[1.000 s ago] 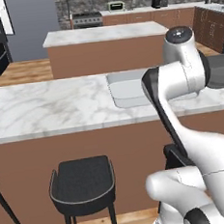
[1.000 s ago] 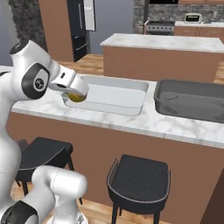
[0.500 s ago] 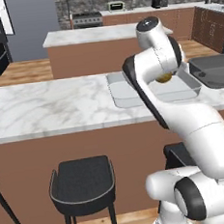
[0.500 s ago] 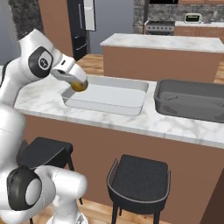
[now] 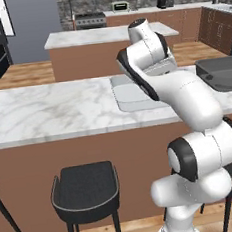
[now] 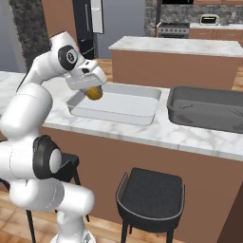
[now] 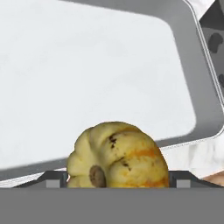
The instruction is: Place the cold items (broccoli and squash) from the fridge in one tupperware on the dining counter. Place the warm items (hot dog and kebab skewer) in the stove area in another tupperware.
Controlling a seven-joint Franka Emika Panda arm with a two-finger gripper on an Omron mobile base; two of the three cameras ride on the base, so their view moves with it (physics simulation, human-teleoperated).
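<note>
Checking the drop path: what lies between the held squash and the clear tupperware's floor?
Nothing: in the hand view the squash hangs over the bare floor of the clear tupperware; the right base view agrees.

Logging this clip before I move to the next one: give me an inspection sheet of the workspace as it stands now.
Surface: dining counter, white marble with grey veins, over a brown base.
Job's things: clear tupperware and dark grey tupperware side by side on the counter; nothing seen inside either. Squash held above the clear tupperware's near left end.
Clutter: nothing seen on the counter.
Grippers: gripper closed on the squash, over the clear tupperware.
Cables: nothing seen.
Surroundings: black stools in front of the counter; marble-topped island, steel range and black fridge behind it.
</note>
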